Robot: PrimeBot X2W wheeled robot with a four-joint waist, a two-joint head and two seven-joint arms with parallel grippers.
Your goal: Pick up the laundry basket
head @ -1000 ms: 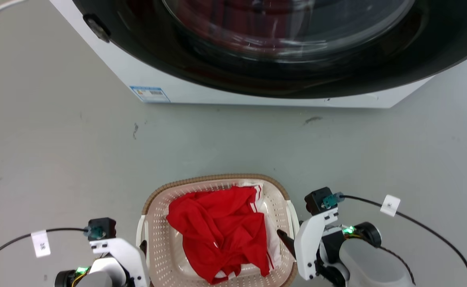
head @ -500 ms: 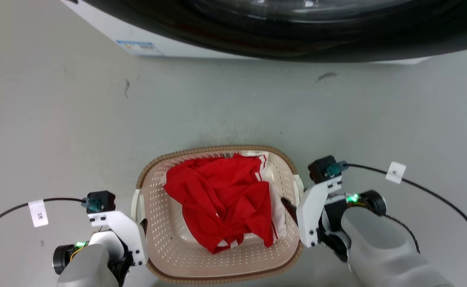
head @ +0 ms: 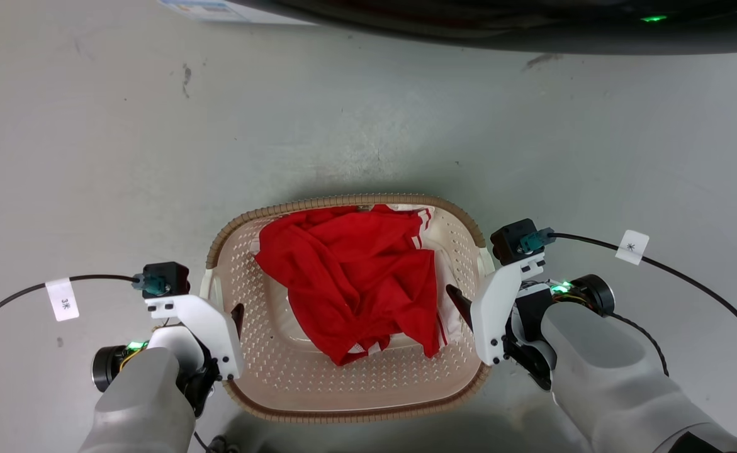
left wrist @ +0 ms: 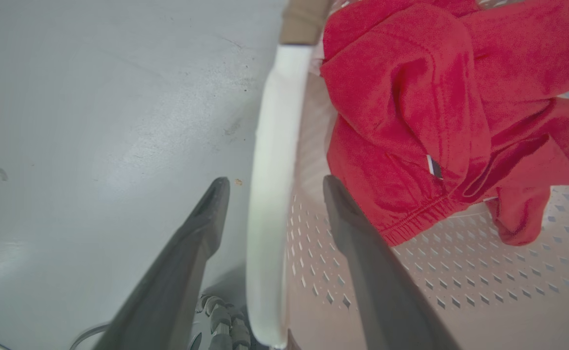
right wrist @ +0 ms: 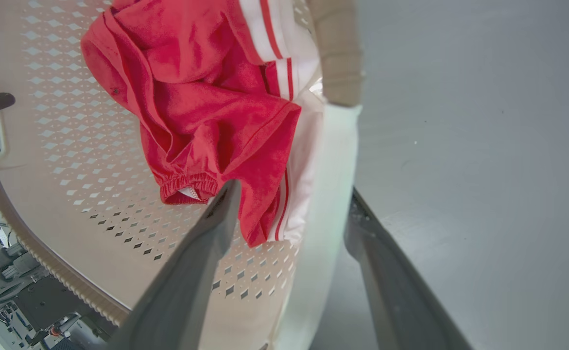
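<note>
Hands both stand open, placed lower than they were before: the left hand straddles the left handle of the laundry basket and the right hand straddles its right handle, each with one finger inside the wall and one outside. The basket, holding a red garment, lies between them over the grey floor. The head camera has tipped down, so the washing machine is a dark strip at the top.

Crumpled red garment — washing machine beyond, grey floor.

Grey floor, scuffed in spots; the washer stands at its far edge, the basket nearer.
</note>
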